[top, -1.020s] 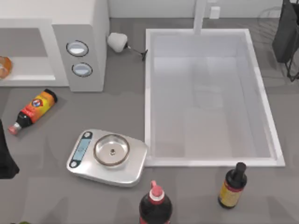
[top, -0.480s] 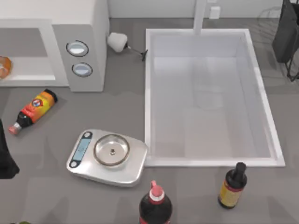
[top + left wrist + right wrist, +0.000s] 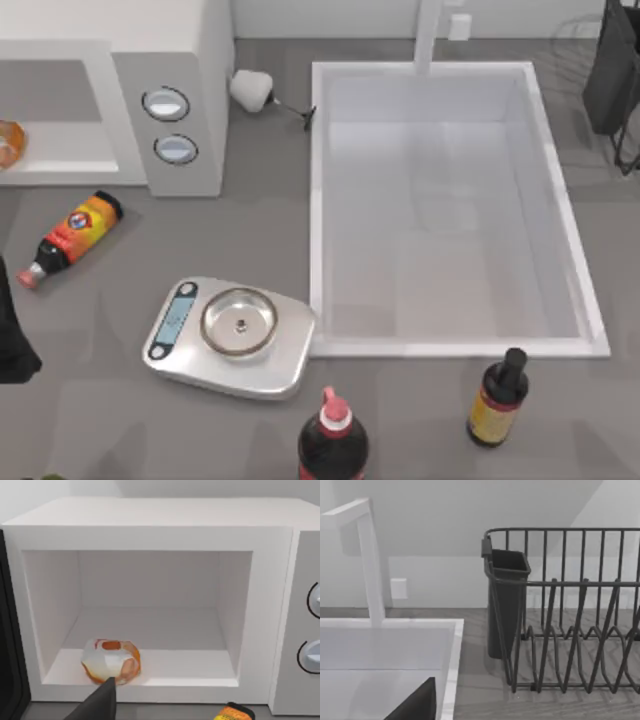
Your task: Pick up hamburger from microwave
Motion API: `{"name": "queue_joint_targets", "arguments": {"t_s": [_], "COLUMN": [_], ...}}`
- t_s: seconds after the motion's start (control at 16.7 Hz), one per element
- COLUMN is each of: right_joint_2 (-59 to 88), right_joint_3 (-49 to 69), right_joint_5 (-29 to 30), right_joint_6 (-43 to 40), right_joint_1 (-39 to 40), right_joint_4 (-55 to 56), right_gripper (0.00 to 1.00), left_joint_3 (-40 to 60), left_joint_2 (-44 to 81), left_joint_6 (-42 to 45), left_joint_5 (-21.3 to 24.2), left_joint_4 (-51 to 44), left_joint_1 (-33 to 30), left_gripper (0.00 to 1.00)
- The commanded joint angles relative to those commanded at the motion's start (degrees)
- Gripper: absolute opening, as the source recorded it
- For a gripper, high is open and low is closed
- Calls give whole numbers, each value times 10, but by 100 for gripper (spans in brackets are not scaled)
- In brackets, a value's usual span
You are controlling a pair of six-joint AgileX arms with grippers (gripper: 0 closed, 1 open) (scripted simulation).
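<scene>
Microwave (image 3: 150, 530) stands open, white boxy shell w/ smooth walls; hamburger (image 3: 111, 661) sits inside on the cavity floor, near the front edge toward the door side. Round, glossy orange-brown bun. Left gripper (image 3: 97, 705) sits just in front of and below it, not touching; can't tell if it is spread or pressed together. Sink (image 3: 315, 250) is a white rectangular basin. Right arm (image 3: 612, 70) parked at table's far right

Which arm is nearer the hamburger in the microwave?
Left. Its claw sits just outside the open microwave, facing the hamburger. The right arm is parked across the table by the dish rack.
</scene>
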Motion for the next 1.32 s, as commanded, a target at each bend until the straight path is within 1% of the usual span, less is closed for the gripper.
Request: {"name": "queue_joint_targets", "arguments": {"t_s": [0.24,0.36,0.54,0.84,1.32], "right_joint_2": [0,0,0,0,0], "right_joint_3": [0,0,0,0,0], "right_joint_5": [0,0,0,0,0], "right_joint_6": [0,0,0,0,0], "right_joint_1": [0,0,0,0,0], "right_joint_4": [0,0,0,0,0], "right_gripper": [100,100,100,100,100], "left_joint_3": [13,32,75,173,354], "left_joint_2": [33,82,191,441,913], "left_joint_6": [1,3,8,18,39], "left_joint_5": [3,7,17,41,89], "left_joint_4": [16,40,92,213,439], "left_joint_1": [5,11,26,59,116], "left_gripper": [100,100,100,100,100]}}
